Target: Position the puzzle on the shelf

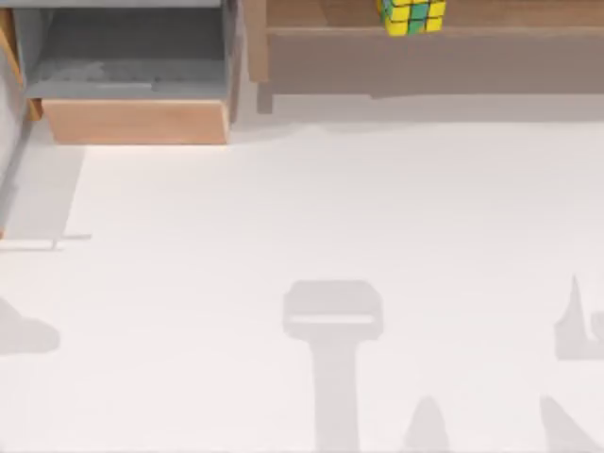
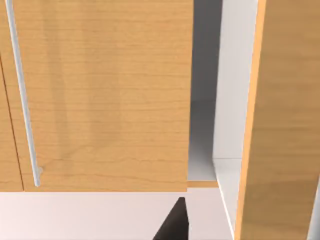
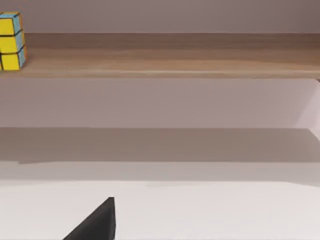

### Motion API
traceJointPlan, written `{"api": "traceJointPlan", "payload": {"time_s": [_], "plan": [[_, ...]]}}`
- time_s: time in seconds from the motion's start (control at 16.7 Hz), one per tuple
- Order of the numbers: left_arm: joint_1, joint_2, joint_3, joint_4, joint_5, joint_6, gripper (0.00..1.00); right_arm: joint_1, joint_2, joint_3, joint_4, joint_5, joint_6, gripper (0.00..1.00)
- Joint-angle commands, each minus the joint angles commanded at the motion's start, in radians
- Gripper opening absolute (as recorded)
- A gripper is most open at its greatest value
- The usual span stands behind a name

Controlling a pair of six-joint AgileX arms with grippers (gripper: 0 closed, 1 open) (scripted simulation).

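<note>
Barely visible: one dark fingertip of the left claw before a light wooden cabinet door with a metal handle; spread, cannot tell. Likewise one dark fingertip of the right claw above the white surface; spread, cannot tell. Farther off, puzzle resting upright on the shelf, near its wooden side post.

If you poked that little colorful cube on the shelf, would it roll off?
Probably not: the puzzle has flat faces and sits square on the shelf, so it would likely slide. It looks stiff and small, so probably light. It sits near the front edge, so a hard push toward that edge might drop it.
</note>
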Motion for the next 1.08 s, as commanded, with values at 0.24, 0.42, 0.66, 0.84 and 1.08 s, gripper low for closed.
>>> {"api": "traceJointPlan", "payload": {"time_s": [0.24, 0.42, 0.66, 0.84, 1.08], "plan": [[0.000, 0.000, 0.000, 0.000, 0.000, 0.000, 0.10, 0.000, 0.000, 0.000, 0.000, 0.000, 0.000, 1.00], [0.000, 0.000, 0.000, 0.000, 0.000, 0.000, 0.00, 0.000, 0.000, 0.000, 0.000, 0.000, 0.000, 1.00], [0.000, 0.000, 0.000, 0.000, 0.000, 0.000, 0.00, 0.000, 0.000, 0.000, 0.000, 0.000, 0.000, 1.00], [0.002, 0.010, -0.001, -0.009, 0.000, -0.003, 0.00, 0.000, 0.000, 0.000, 0.000, 0.000, 0.000, 1.00], [-0.036, 0.043, 0.069, -0.049, -0.039, -0.003, 0.00, 0.000, 0.000, 0.000, 0.000, 0.000, 0.000, 1.00]]}}
